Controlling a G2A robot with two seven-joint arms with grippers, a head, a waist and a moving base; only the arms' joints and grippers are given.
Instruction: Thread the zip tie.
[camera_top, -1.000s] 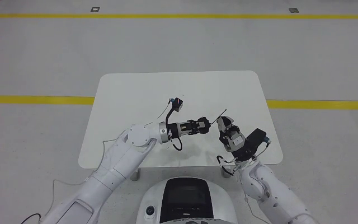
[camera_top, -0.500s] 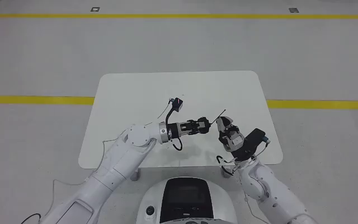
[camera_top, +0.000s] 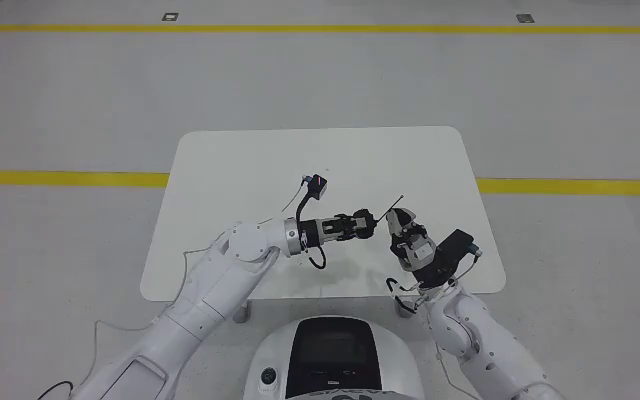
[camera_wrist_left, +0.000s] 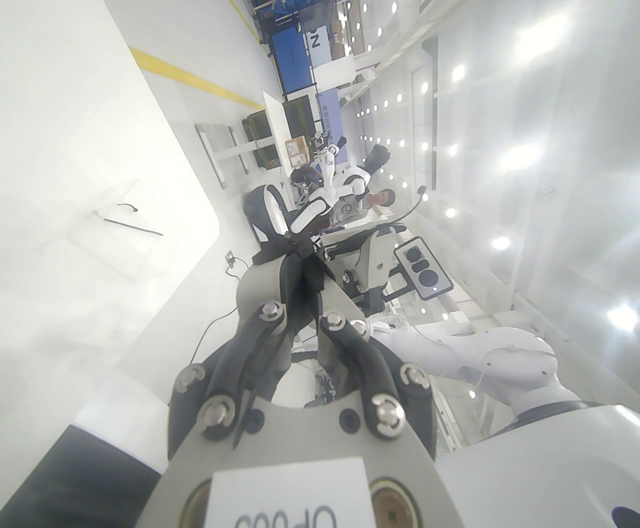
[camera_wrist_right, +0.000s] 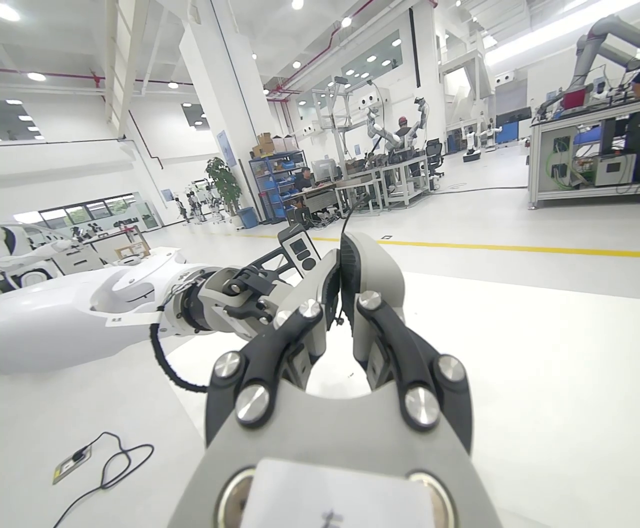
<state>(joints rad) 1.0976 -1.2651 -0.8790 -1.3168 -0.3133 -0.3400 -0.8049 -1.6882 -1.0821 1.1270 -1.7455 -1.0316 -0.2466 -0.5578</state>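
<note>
The right gripper (camera_wrist_right: 341, 265) is hovering over the desk (camera_top: 250, 170) near its 5 o'clock corner. Its fingers are clenching the zip tie (camera_wrist_right: 345, 222), and the free tail is sticking out past the fingertips toward 1 o'clock, ending in a slight curl. The left gripper (camera_wrist_left: 299, 252) is sitting just at 9 o'clock of the right one, a narrow gap apart. Its fingers are pressing together, possibly on the tie's head end, though the dark shape at their tips is too unclear to be sure.

Several things are threatening the threading from here:

- **Aim:** the tail is thin and springy, so any quick wrist motion is likely setting it wobbling, and a small slot is easy to miss.
- **Curled tip:** it is probably going to catch on the edge of the head rather than slide through.
- **Grip:** the right fingers are gripping only a narrow strip, so sideways pressure at the slot risks twisting or sliding the tie inside the pads, or flipping its toothed side the wrong way.
- **Clearance:** the grippers are working so close together that a misjudged approach risks knocking finger against finger.
- **Drop:** a loosened grip is sending the tie down onto the desk, where it is lying flat and becoming awkward to pick up.
</note>
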